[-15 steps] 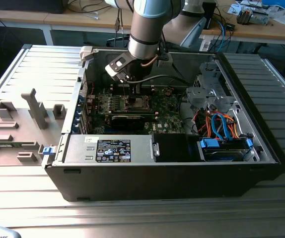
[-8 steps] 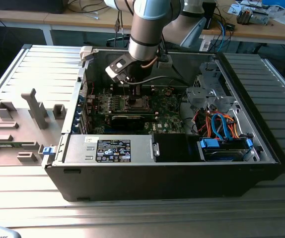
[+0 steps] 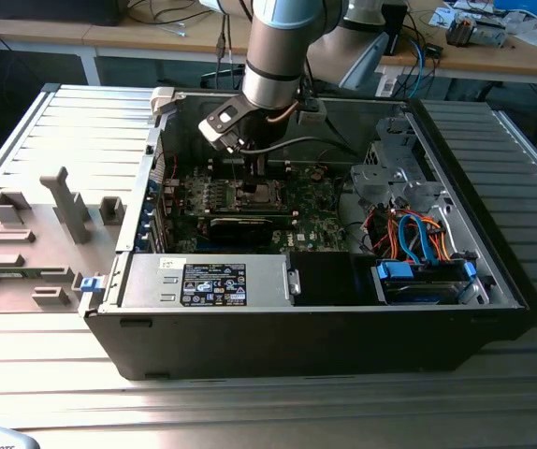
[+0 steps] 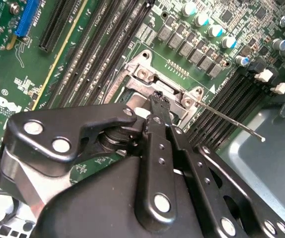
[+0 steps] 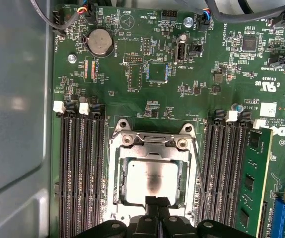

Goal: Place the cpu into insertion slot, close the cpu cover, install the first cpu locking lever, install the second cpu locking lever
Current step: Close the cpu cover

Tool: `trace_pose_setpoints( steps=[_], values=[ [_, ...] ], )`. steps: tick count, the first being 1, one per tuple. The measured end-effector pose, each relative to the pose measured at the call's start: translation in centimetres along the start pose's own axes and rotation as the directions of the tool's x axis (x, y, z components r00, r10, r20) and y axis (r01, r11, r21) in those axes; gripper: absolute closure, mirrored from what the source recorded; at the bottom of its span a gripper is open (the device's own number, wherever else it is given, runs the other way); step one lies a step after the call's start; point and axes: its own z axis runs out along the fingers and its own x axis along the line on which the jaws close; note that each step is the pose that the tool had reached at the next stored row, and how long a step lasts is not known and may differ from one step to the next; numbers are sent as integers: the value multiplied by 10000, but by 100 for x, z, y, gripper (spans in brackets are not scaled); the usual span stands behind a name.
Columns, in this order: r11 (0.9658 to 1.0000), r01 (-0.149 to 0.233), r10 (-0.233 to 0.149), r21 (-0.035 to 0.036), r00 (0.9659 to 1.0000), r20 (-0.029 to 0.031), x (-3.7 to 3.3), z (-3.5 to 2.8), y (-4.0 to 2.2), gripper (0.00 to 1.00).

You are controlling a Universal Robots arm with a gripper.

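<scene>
The cpu [image 5: 150, 178] lies flat in the insertion slot [image 3: 254, 194], its silver-grey top showing through the window of the cpu cover [image 5: 152, 144]. The cover lies down over the chip. My gripper [image 5: 157, 202] is shut, its dark tips resting together at the cover's edge nearest the wrist, with nothing visible between them. In the second wrist view the gripper [image 4: 156, 101] sits right on the socket frame [image 4: 145, 74]. A thin wire locking lever [image 5: 200, 183] runs along one side of the socket, and its straight end [image 4: 261, 139] sticks out free over the memory slots.
Long black memory slots [image 5: 80, 173] flank the socket, with a green memory module [image 5: 254, 178] beside one bank. The grey case wall [image 5: 13, 124] stands close by. A power supply [image 3: 212, 281] and a drive cage with cables [image 3: 418, 234] fill the case's near side.
</scene>
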Motion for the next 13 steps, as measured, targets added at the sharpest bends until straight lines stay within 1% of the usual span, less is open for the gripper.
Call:
trace_pose_setpoints(
  steps=[4,13],
  values=[
    [10000,43,-43,1,10000,5,0,12,1,89],
    [9999,123,-123,2,9999,12,2,99,-22,89]
  ],
)
